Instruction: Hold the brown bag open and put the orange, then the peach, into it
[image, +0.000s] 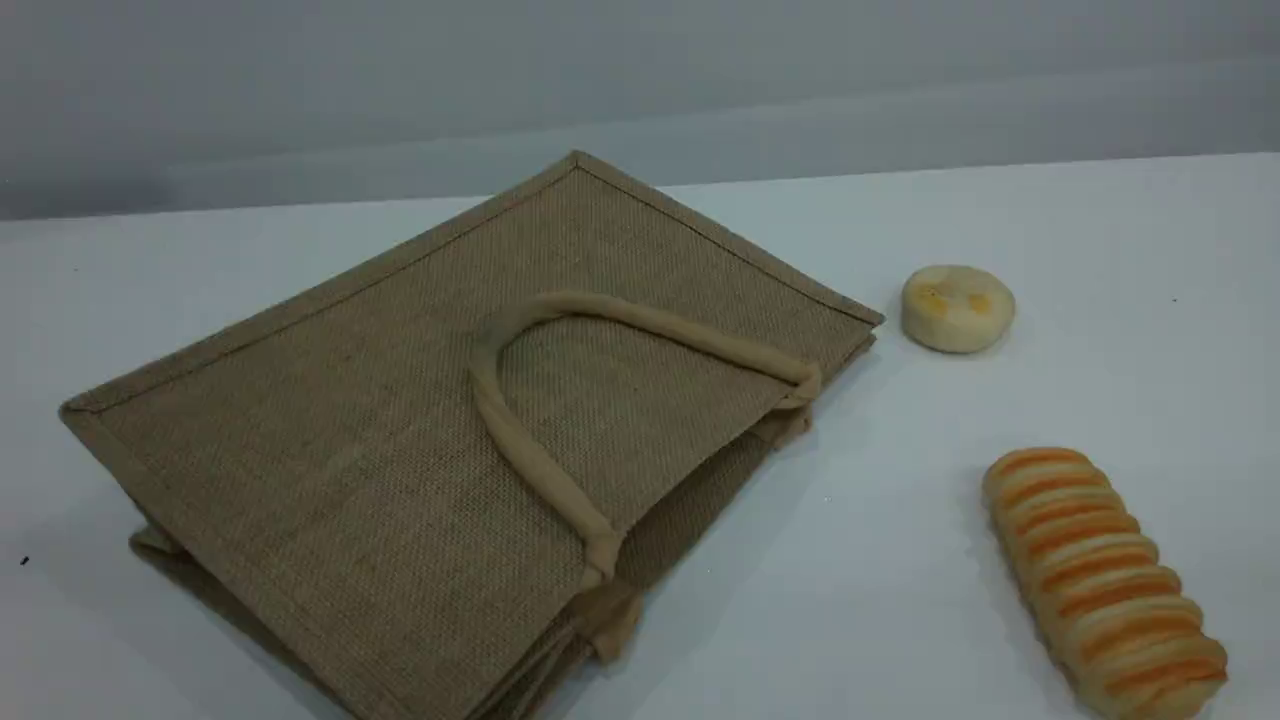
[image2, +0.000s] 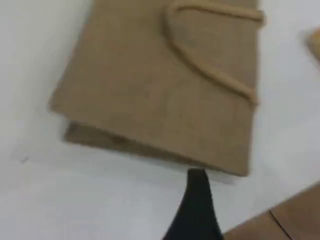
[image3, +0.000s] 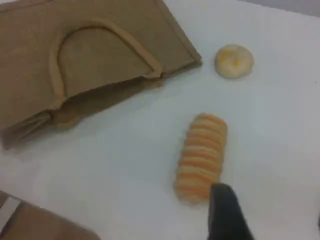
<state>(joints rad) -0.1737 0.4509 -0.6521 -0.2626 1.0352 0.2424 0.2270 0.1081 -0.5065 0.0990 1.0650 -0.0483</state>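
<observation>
The brown bag (image: 400, 450) lies flat on the white table, its mouth edge facing right and pressed nearly closed. One beige handle (image: 650, 322) is folded back on top of it. The orange and the peach are out of view. Neither arm shows in the scene view. In the left wrist view my left gripper (image2: 197, 192) hovers just off a corner of the bag (image2: 150, 90), one dark fingertip visible, holding nothing. My right gripper (image3: 270, 217) hangs over the table beside the bread roll, right of the bag (image3: 30, 80), with a wide gap and nothing in it.
A long orange-striped bread roll (image: 1105, 580) lies at the front right, with a round pale pastry (image: 957, 308) behind it, close to the bag's far right corner. Both also show in the right wrist view: roll (image3: 201, 157), pastry (image3: 233, 61). A brown board (image2: 280, 225) borders the table.
</observation>
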